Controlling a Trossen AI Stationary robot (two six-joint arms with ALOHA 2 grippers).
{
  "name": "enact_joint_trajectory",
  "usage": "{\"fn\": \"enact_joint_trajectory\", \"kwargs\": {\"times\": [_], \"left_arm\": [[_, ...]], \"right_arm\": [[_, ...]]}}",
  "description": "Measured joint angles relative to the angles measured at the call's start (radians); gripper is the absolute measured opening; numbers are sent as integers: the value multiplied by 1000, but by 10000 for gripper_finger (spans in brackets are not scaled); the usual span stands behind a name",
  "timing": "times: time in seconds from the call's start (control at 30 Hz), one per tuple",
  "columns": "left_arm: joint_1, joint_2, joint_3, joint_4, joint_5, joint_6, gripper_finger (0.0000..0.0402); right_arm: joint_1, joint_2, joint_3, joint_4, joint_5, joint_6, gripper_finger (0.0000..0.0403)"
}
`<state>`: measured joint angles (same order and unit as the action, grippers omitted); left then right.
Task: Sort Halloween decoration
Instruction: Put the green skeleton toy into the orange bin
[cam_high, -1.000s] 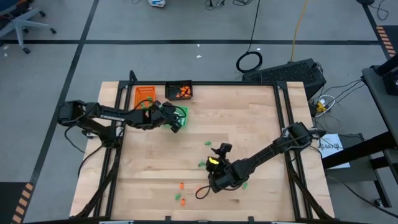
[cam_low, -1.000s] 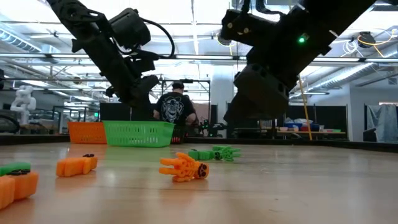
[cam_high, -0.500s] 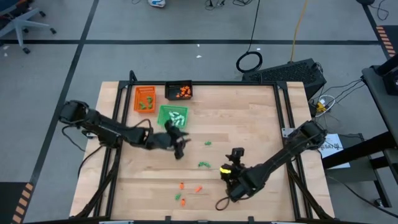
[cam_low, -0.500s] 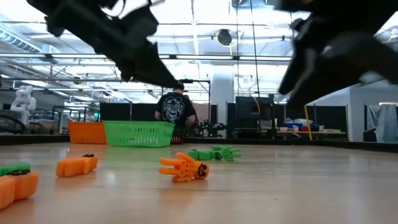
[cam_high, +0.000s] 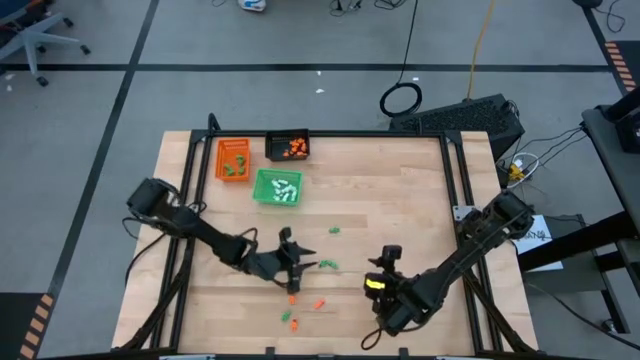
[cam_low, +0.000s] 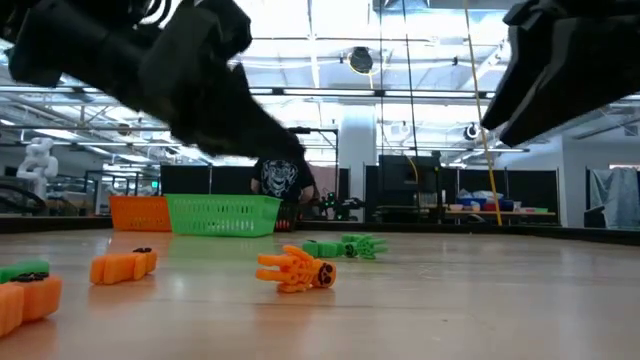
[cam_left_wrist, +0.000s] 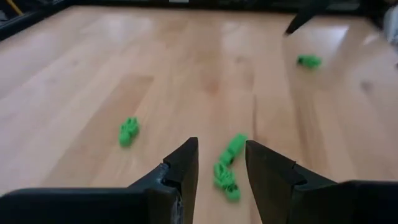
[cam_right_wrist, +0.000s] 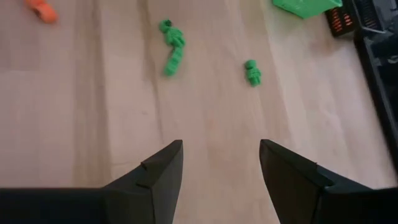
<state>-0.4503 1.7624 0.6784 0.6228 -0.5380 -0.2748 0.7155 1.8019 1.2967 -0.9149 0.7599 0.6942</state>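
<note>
We find the left gripper (cam_left_wrist: 221, 171), part-open and empty, poised over a green piece (cam_left_wrist: 227, 167) at lower centre, needing descent and closure; the right gripper (cam_right_wrist: 219, 163) waits part-open, empty.

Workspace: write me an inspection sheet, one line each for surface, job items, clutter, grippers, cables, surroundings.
Surface: wooden table, bare on its right half.
Job items: loose green pieces mid-table, orange pieces near the front edge; others lie in the orange tray, black tray and green tray.
Clutter: nothing seen.
Grippers: left gripper open, low over a green piece, empty; right gripper open, empty, over bare wood near the front.
Cables: coiled cable on the floor behind the table.
Surroundings: person in the room beyond; office chair.
</note>
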Motion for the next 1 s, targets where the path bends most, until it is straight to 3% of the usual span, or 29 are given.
{"fn": "enact_joint_trajectory", "kwargs": {"times": [0.33, 0.43, 0.6, 0.8, 1.0], "left_arm": [[-50, 196, 106, -10, -54, -7, 135], [-43, 214, 140, -54, -71, -18, 149], [-5, 218, 158, -183, -80, -171, 188], [7, 217, 159, -187, 42, -217, 208], [9, 217, 159, -188, 37, -204, 207]], "right_arm": [[39, 0, -76, 105, 78, 88, 196], [39, 0, -86, 105, 78, 95, 196], [39, 0, -97, 123, 80, 94, 196], [39, 0, -120, 141, 105, 98, 196], [38, 0, -126, 143, 133, 98, 196]]}}
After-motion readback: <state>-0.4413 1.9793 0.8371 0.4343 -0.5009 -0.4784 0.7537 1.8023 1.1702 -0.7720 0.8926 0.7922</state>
